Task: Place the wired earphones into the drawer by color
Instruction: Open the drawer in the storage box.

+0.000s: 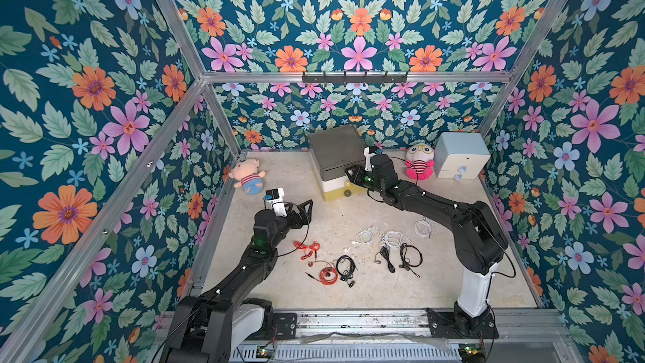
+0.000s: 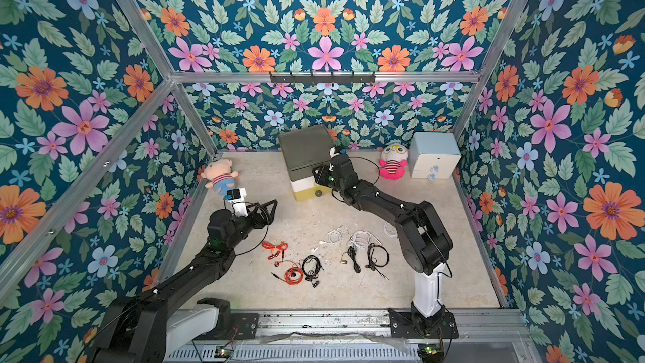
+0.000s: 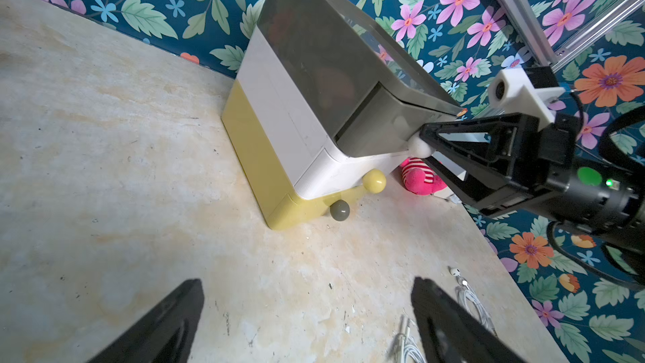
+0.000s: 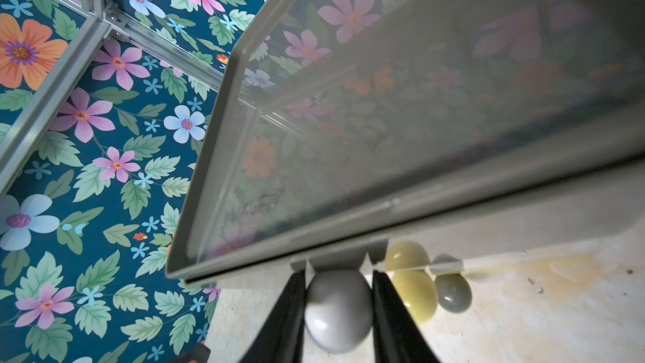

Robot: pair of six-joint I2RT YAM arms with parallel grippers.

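The drawer chest [image 1: 335,155] [image 2: 305,150] stands at the back middle, with dark grey, white and mustard tiers [image 3: 314,75]. My right gripper [image 1: 349,173] [image 4: 338,312] is shut on the pale ball knob [image 4: 338,309] [image 3: 420,146] of the top grey drawer, a finger against each side. Wired earphones lie loose on the table in front: red [image 1: 307,249] [image 1: 326,275], black [image 1: 345,267] [image 1: 410,256] and white [image 1: 366,235] [image 1: 394,239] coils. My left gripper [image 1: 302,213] [image 3: 303,323] hangs open over bare table, left of the chest, holding nothing.
A pink pig plush [image 1: 247,176] lies at the back left. A plush with glasses [image 1: 419,162] and a pale blue chest [image 1: 460,158] stand at the back right. A yellow knob [image 3: 374,180] and a dark knob [image 3: 339,210] stick out below the held one.
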